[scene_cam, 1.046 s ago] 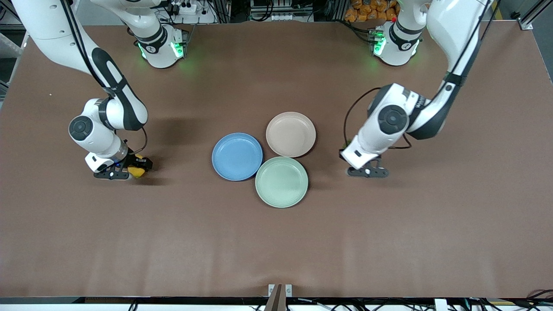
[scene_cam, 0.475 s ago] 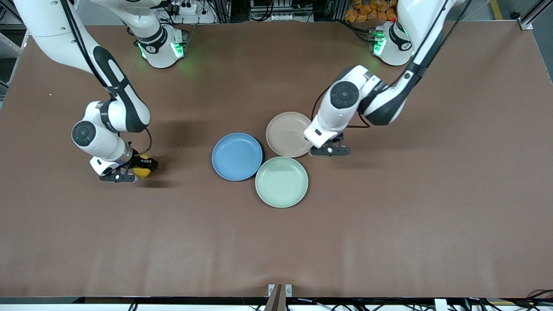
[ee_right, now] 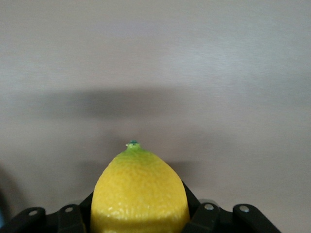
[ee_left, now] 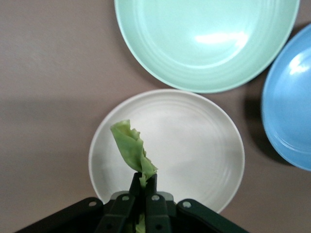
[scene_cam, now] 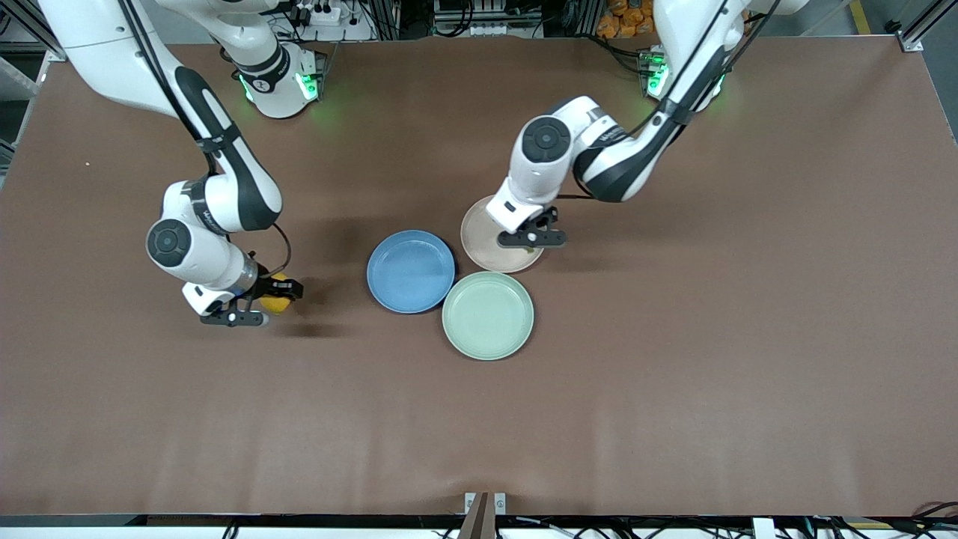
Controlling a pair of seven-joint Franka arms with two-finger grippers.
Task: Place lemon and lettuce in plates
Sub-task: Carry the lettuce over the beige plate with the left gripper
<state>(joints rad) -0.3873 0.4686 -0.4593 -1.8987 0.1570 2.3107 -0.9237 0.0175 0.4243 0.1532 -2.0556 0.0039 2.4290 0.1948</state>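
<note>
My left gripper is shut on the green wrinkly lettuce and hangs over the beige-pink plate. In the left wrist view its fingertips pinch the leaf's base, and the leaf hangs over that plate. My right gripper is shut on the yellow lemon, over bare table toward the right arm's end, apart from the blue plate. In the right wrist view the lemon fills the space between the jaws. Both plates hold nothing.
A pale mint-green plate lies nearer to the front camera, touching the blue and beige-pink plates; it also shows in the left wrist view. The brown table mat spreads around them.
My left gripper has carried the lettuce from the left arm's end of the table to over the beige-pink plate. My right gripper has moved the lemon toward the blue plate.
</note>
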